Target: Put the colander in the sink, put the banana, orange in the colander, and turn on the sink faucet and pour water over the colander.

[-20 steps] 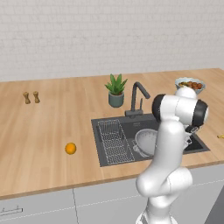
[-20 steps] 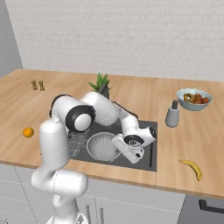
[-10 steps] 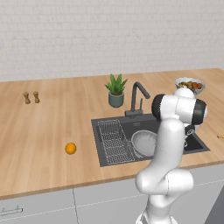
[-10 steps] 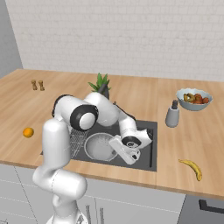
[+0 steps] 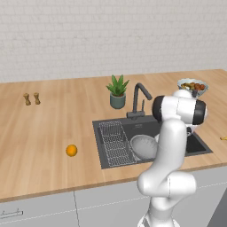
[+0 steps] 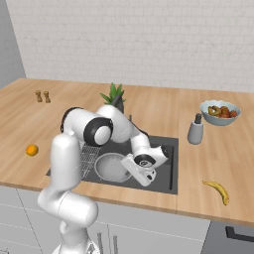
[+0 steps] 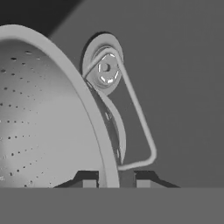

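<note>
Wooden counter (image 5: 53,128): orange (image 5: 71,150), banana (image 6: 217,190).

a glossy white arm (image 5: 170,146) of rounded segments with dark joint bands.

Base views flank sink (image 5: 195,146), hand view close — colander (image 7: 48,113)

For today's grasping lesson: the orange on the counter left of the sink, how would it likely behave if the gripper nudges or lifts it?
The orange is round and sits alone on flat wood, so a nudge would probably roll it. It looks small, so likely light; its curved skin may slip between narrow fingertips.
</note>
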